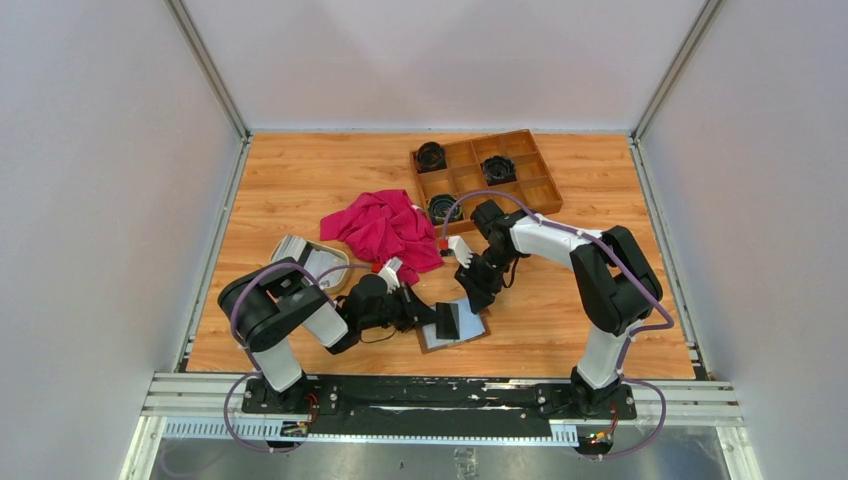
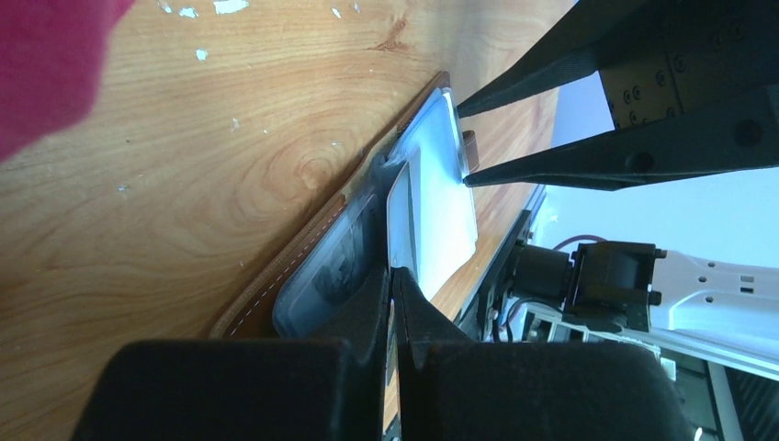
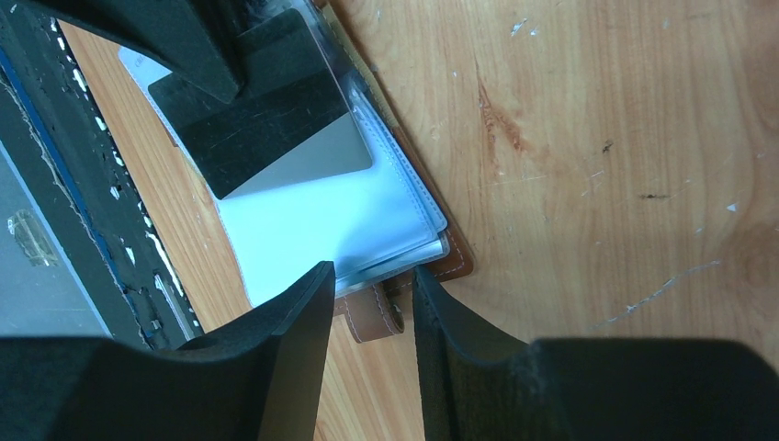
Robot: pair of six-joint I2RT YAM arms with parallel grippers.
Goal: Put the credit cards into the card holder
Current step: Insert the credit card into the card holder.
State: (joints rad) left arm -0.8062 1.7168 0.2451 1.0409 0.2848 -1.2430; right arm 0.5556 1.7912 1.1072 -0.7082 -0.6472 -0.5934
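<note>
One card holder point(image 1: 468, 327) lies open at lower centre of the overhead view, clear sleeves up. One dark credit card point(image 3: 276, 152) sits over those sleeves, pinched in the fully closed left gripper point(image 2: 393, 280); that arm lies low, reaching rightward. A stack of cards point(image 1: 298, 248), too small to count, rests in one cream dish point(image 1: 340, 265) at left. One red cloth point(image 1: 385, 228) lies above centre. One wooden tray point(image 1: 530, 190) further up holds three dark round things point(image 1: 431, 156). The right gripper point(image 3: 372, 271) angles down from the right, jaws partly apart astride the holder's snap tab point(image 3: 372, 317), clamping nothing
</note>
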